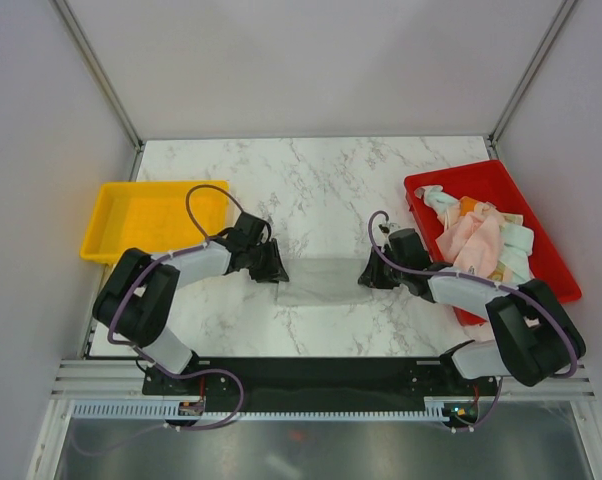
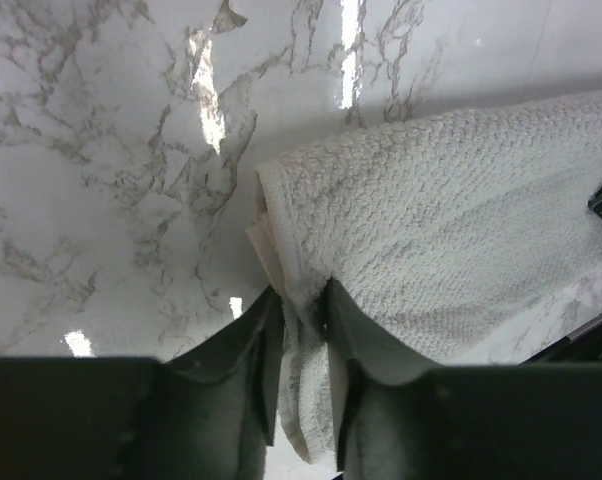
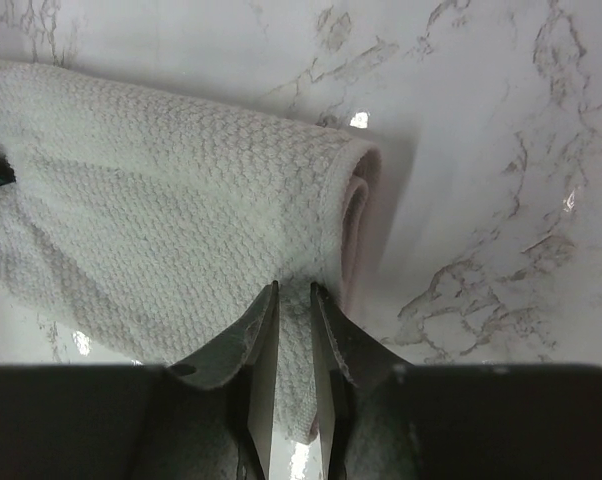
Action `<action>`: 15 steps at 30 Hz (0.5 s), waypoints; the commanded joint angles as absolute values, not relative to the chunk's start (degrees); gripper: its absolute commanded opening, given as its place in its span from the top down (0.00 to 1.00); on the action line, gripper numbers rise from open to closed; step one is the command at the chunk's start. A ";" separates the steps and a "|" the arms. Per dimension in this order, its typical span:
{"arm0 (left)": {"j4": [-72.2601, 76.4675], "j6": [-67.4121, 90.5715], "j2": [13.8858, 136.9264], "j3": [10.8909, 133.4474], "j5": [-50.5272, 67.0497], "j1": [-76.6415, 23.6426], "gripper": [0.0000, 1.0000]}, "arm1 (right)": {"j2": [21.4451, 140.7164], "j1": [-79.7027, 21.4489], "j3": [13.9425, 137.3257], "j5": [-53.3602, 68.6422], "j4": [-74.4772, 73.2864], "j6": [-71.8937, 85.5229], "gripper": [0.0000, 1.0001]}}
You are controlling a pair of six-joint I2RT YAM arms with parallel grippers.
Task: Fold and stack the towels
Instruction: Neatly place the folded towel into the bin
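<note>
Towel (image 1: 326,281), grey-white, waffle-weave, lying doubled over on the marble worktop (image 1: 311,180), near middle, between both arms. Judged soft, light and limp; likely to sag or unroll if lifted by one end only. Left jaws pinch its left folded edge, right jaws its right folded edge. Other towels (image 1: 481,240) heaped in red tray (image 1: 451,180), right.

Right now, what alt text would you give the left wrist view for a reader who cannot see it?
The left hand pinches the rolled-over edge of a grey-white towel between its two dark fingers. The waffle-textured towel lies doubled over on a white marble table, running off to the right.
</note>
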State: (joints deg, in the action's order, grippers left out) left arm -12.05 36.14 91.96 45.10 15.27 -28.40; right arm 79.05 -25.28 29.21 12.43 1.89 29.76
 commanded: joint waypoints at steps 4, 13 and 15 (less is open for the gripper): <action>-14.93 37.97 93.87 45.69 15.38 -28.92 0.97 | 76.82 -24.96 28.47 14.05 2.11 29.62 0.72; -30.55 36.74 93.34 60.27 8.62 -28.92 0.98 | 64.62 -24.96 36.20 18.63 -5.09 31.90 0.24; -33.98 34.99 94.21 63.35 5.82 -28.83 0.98 | 62.15 -24.87 37.09 18.72 -6.68 32.69 0.02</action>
State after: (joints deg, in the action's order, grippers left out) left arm -25.82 37.08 93.73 57.63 11.44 -28.75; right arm 66.70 -25.26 32.97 17.37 -4.60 31.68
